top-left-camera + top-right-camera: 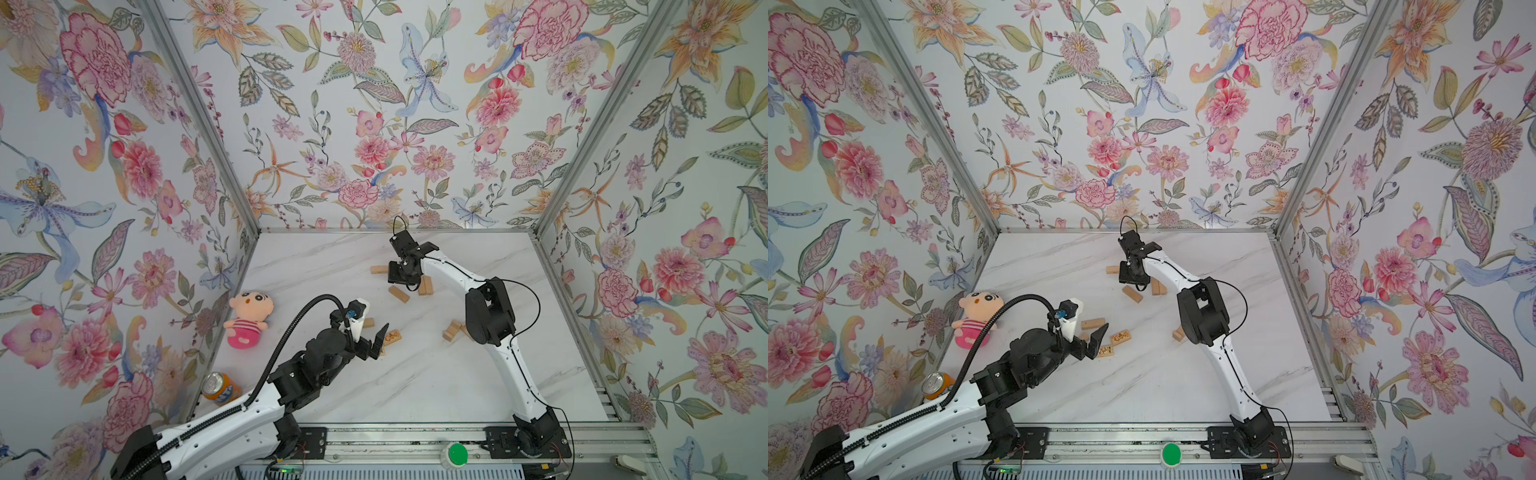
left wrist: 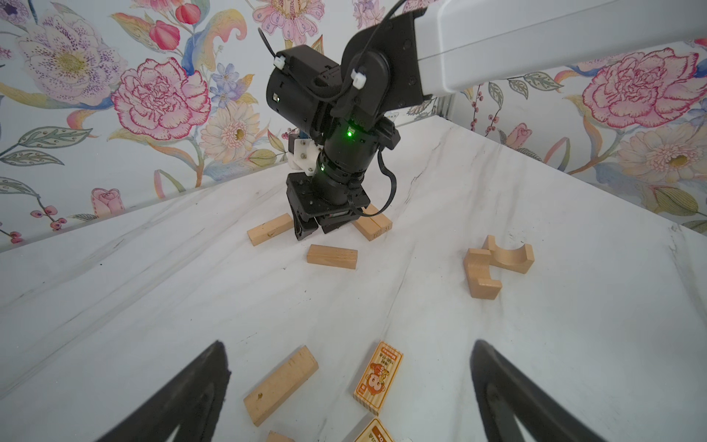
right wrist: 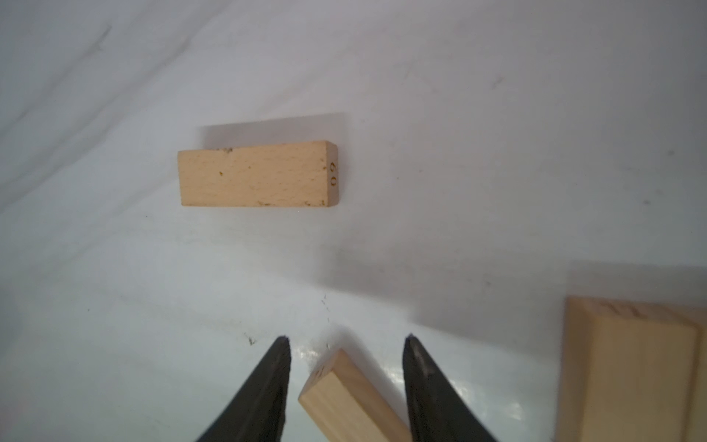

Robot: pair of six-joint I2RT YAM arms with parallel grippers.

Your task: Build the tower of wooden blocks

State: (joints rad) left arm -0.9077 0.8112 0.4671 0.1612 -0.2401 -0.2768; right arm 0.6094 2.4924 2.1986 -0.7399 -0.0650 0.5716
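The step in hand, as I judge it, is picking up 1 wood block (image 3: 344,394) at the far middle of the table (image 1: 415,386). It lies flat and skewed between the fingers of the right claw (image 3: 347,340), so the squeeze should let it swing square to the pads before any lift. The lift should then go straight up, clear of the plain block (image 3: 256,174) just beyond and the 2 side-by-side blocks (image 3: 631,375) nearby. The jaws stand narrowed around the block with slim gaps near the tips; whether they pinch it lower down I cannot tell. The right arm reaches long, wrist bent so the claw points straight down. The left claw (image 2: 349,344) hangs spread wide and empty, tilted over the monkey-printed block (image 2: 378,377). No tower stands; the blocks lie scattered.
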